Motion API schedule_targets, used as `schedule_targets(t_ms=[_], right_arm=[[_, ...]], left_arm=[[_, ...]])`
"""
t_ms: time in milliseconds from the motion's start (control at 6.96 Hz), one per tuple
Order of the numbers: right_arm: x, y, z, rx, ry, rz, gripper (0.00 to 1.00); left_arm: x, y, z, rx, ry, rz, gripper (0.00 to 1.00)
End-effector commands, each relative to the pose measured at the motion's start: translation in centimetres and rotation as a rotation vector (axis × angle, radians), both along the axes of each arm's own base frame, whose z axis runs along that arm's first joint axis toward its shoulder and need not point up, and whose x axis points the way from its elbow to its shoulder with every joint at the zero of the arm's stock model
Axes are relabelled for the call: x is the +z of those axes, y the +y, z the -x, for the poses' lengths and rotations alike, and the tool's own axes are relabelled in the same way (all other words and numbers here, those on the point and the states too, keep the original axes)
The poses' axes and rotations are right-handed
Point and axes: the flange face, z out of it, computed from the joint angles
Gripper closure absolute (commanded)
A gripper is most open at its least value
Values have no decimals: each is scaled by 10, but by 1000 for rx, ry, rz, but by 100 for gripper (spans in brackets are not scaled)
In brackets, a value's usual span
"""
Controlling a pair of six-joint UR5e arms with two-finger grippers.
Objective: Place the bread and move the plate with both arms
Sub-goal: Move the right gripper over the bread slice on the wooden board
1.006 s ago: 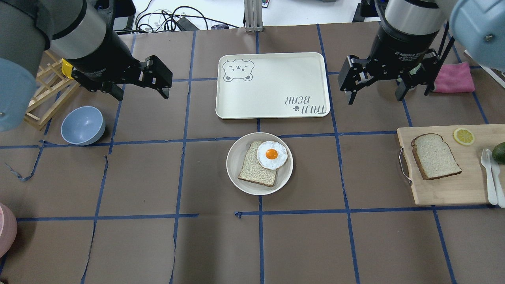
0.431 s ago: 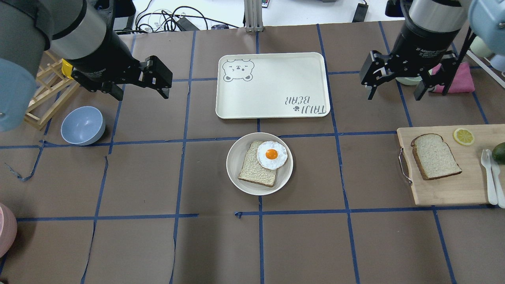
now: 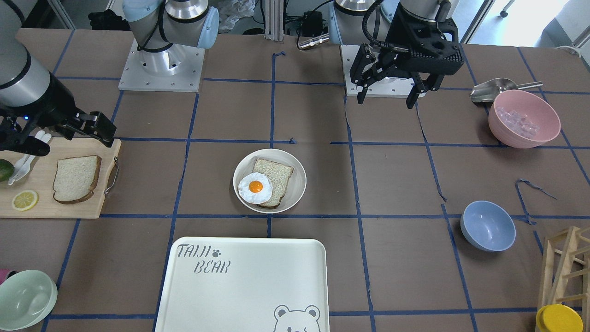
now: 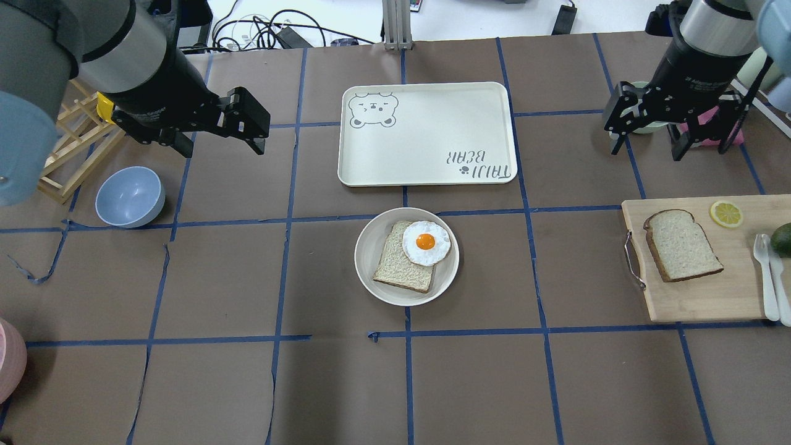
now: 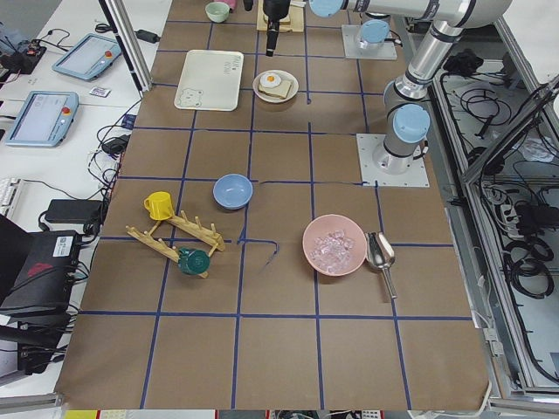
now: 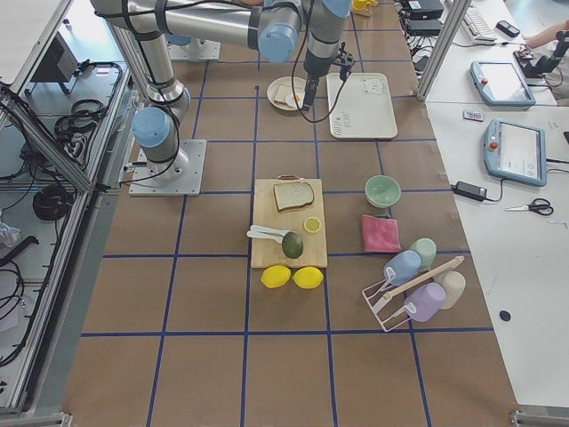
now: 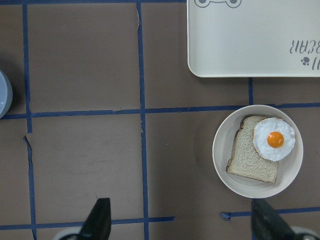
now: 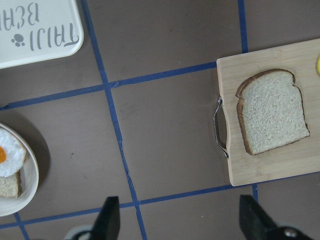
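Gaping wide, fingers of the left gripper (image 4: 222, 151) and right gripper (image 4: 652, 148) hold nothing; the bread (image 4: 681, 245), pale with dark crust, lies flat on the cutting board (image 4: 698, 303).

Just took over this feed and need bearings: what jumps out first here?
The fried egg with its orange yolk, lying on a beige slice in the plate at the table's centre, catches the eye first. Next is the bread on the wooden cutting board at the robot's right, with the right gripper open in the air nearby. The left gripper hangs open over the table's left half.
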Motion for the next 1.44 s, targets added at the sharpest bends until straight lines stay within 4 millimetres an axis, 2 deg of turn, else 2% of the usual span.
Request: schedule_targets(t_ms=[0, 287, 431, 575, 862, 1006, 1149, 1293], right_arm=[[-68, -10, 44, 12, 70, -22, 22], [-141, -6, 65, 43, 120, 6, 22], [-163, -13, 69, 45, 130, 16, 22], [-180, -13, 83, 12, 128, -17, 22], [-201, -15, 92, -1, 118, -53, 26], [-206, -16, 92, -4, 116, -60, 27], [-206, -16, 92, -4, 116, -60, 33], [-208, -16, 92, -3, 114, -64, 33]], left_arm=[[1, 1, 0, 1, 0, 1, 0], [1, 1, 0, -1, 0, 2, 0], [0, 1, 0, -1, 0, 0, 0], [-2, 2, 0, 1, 0, -3, 0], [-1, 6, -1, 21, -4, -31, 0], [-2, 8, -2, 32, -10, -61, 0], [-4, 7, -2, 32, -10, -64, 0], [-3, 9, -1, 28, -3, -63, 0]])
